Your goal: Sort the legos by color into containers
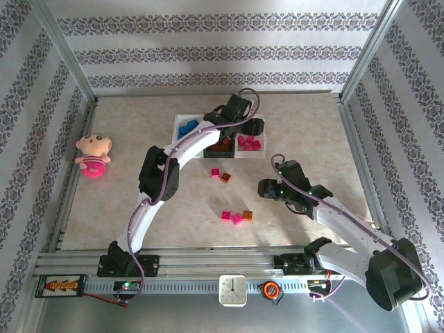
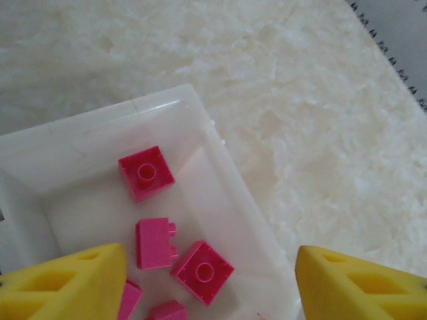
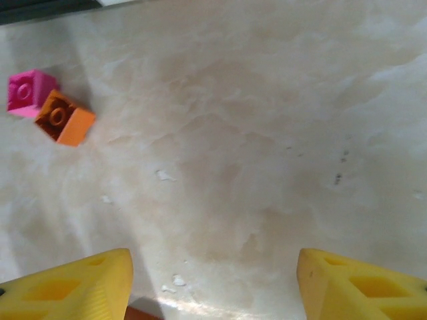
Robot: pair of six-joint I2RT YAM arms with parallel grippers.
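Observation:
Three containers stand in a row at the back: a white bin (image 1: pixel 177 123) with blue legos (image 1: pixel 186 128), a black bin (image 1: pixel 214 155) with orange ones, and a white bin (image 1: pixel 251 155) with pink ones. My left gripper (image 1: pixel 254 128) hovers open over the pink bin (image 2: pixel 220 143), nothing between its yellow fingers (image 2: pixel 67 283); several pink bricks (image 2: pixel 202 271) lie inside. My right gripper (image 1: pixel 266 189) stands open over bare table. A pink brick (image 3: pixel 30 92) and an orange brick (image 3: pixel 65 118) lie ahead of it to the left. Three more loose legos (image 1: pixel 237 218) lie mid-table.
A pink plush doll (image 1: pixel 93 155) sits at the left edge of the table. Patterned walls and metal frame posts close in the back and sides. A rail with a clock (image 1: pixel 233 290) runs along the near edge.

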